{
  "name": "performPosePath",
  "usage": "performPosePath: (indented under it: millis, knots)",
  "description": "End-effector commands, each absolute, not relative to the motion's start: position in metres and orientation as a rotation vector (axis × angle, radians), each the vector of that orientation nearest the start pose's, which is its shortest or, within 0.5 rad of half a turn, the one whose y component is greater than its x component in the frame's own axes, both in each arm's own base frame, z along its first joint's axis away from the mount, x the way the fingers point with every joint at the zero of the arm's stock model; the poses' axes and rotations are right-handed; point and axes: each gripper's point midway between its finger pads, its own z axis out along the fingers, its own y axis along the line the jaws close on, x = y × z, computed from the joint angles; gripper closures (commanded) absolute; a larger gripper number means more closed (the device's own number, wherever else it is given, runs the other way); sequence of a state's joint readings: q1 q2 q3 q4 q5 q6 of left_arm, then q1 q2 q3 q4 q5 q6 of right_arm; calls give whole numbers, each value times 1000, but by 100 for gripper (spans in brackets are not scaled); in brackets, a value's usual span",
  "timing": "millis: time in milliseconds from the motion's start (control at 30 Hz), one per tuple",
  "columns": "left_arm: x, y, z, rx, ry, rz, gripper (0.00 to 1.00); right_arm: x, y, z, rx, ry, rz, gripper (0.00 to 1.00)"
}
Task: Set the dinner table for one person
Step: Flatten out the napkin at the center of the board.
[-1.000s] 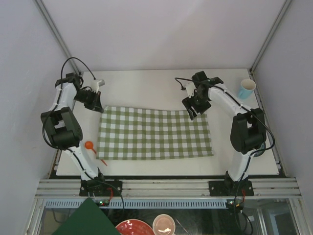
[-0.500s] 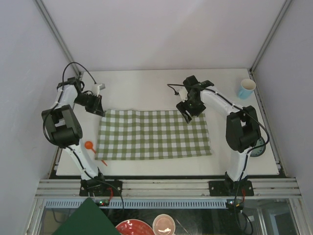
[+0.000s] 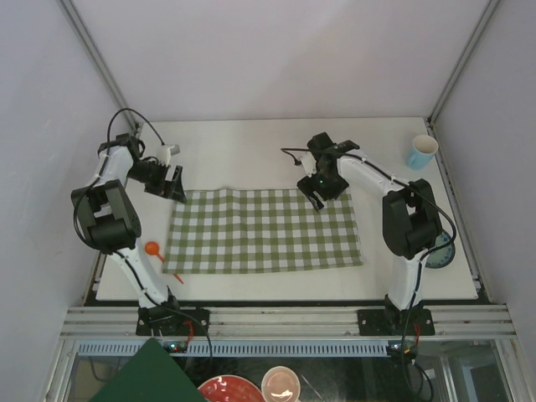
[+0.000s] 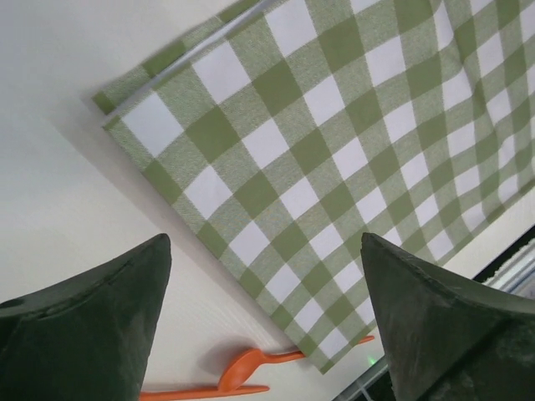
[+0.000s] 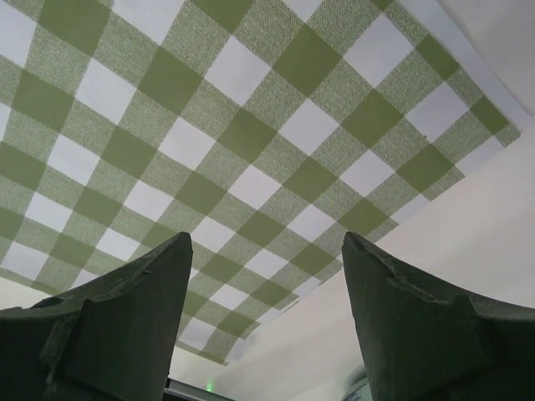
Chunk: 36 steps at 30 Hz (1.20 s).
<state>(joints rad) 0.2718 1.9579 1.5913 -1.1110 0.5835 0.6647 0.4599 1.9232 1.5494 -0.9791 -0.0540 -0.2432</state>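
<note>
The dinner table (image 3: 251,142) is a wide off-white top. A green-and-white checked cloth (image 3: 264,230) lies spread flat across its middle. My left gripper (image 3: 174,186) hovers at the cloth's far left corner, open and holding nothing. In the left wrist view the cloth (image 4: 334,150) lies below my open gripper (image 4: 266,242), its corner edge slightly folded. My right gripper (image 3: 322,194) hangs over the cloth's far edge towards the right, open and empty. The right wrist view shows the cloth (image 5: 209,150) and bare table (image 5: 468,251) under the open gripper (image 5: 266,238).
An orange spoon (image 3: 152,248) and a second orange utensil (image 3: 176,276) lie by the cloth's left edge. A blue cup (image 3: 423,152) stands at the far right corner. A plate (image 3: 441,249) shows behind the right arm. A red plate (image 3: 226,389) and pink bowl (image 3: 280,383) sit below the table's near edge.
My left gripper has opened and let go of the cloth's far left corner. My right gripper has slid left along the cloth's far edge, and its arm swung left, uncovering the plate.
</note>
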Motion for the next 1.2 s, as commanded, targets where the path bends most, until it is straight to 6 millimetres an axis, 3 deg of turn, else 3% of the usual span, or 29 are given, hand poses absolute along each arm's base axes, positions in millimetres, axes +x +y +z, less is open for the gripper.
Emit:
performPosePath:
  millis: [0,167,333,667,700,767,867,1167]
  knots:
    - [356,14,92,553,2623,-749,0,353,170,66,-993,2715,57,28]
    - [355,11,101,572,2581,-743,0,370,168,62,-978,2693,-7,30]
    - [358,27,101,568,2572,-550,0,387,153,54,-947,2696,-88,30]
    - [335,36,111,572,2505,-328,0,396,142,37,-929,2720,-103,35]
    - [332,36,111,570,2500,-314,0,397,143,36,-930,2718,-104,40]
    - [328,37,114,569,2480,-279,0,398,144,35,-934,2718,-103,60]
    - [320,40,116,555,2459,-212,0,400,144,35,-922,2714,-98,100]
    - [306,25,135,567,2322,-204,0,403,142,29,-920,2718,-118,100]
